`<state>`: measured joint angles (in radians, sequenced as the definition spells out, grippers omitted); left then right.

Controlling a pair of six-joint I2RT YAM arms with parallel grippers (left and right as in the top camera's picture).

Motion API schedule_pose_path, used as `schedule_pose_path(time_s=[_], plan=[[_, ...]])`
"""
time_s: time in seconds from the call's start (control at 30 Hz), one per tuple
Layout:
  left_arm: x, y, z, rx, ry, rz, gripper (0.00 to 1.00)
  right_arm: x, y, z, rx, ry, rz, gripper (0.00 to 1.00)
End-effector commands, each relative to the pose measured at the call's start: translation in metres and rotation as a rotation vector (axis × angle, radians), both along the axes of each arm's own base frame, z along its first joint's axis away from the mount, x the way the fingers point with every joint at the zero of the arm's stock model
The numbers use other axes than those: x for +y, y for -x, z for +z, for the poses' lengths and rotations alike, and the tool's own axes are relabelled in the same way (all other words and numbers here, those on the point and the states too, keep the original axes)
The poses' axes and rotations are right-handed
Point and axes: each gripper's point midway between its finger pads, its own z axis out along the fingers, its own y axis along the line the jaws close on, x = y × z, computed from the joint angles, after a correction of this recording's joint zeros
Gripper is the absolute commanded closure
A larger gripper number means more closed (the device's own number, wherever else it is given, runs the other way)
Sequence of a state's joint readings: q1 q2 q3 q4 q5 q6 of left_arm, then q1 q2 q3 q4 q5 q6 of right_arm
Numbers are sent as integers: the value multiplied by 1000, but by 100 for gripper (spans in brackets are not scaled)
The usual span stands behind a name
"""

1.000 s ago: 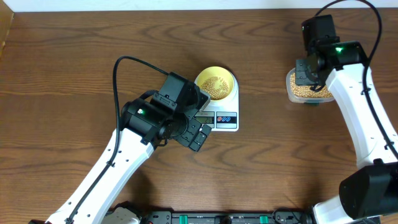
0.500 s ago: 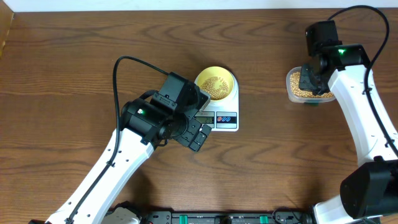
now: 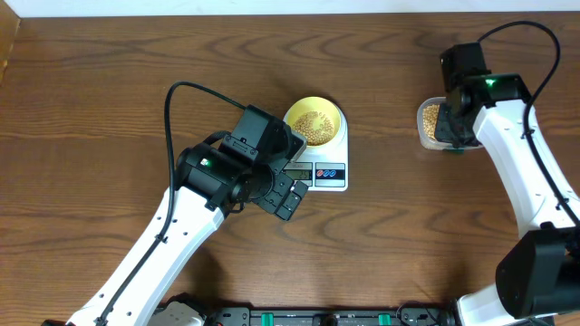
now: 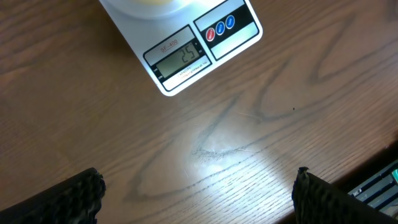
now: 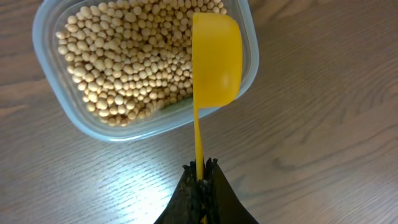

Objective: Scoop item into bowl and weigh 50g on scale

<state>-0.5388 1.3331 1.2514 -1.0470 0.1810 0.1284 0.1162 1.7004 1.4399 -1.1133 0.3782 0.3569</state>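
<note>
Right end effector (image 5: 200,180): clenched on the handle end of one yellow scoop (image 5: 216,59), fingers closed tight around the thin handle. The scoop's cup hangs over the 3 o'clock rim of one clear tub (image 5: 81,118), which is full of beans (image 5: 124,56), far too many to count.

Left end effector (image 4: 198,177): released, fingers (image 4: 74,196) spread wide, holding nothing and touching nothing. It hovers above bare worktop (image 3: 109,91) just at 7 o'clock of the scale (image 3: 326,172).

One scale, white, display facing 6 o'clock. In the left wrist view it reads what looks like 25.

One pale yellow bowl (image 3: 335,110) sits on the scale's platform, at 12 o'clock of the display, with a small heap of beans inside.

The tub stands well apart from the scale, at about 2 o'clock.
</note>
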Motion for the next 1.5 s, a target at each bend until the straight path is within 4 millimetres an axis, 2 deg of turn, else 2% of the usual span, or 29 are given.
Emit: schedule_pose_path(time_s=[0.0,0.37,0.77,1.17,1.47], plan=[[-1,-1,6,-18,7,-2,2,-7,3,1,-22,28,-30,99],[-1,-1,6,-18,7,-2,2,-7,-6,-9,-54,20,-31,99],[-1,-1,6,-18,7,-2,2,-4,-8,-35,16,-4,-25,99],[-1,-1,6,-18,7,-2,2,26,-9,-47,38,-202,20,99],[-1,-1,6,-18,7,-2,2,22,-7,-49,51,-319,5,99]])
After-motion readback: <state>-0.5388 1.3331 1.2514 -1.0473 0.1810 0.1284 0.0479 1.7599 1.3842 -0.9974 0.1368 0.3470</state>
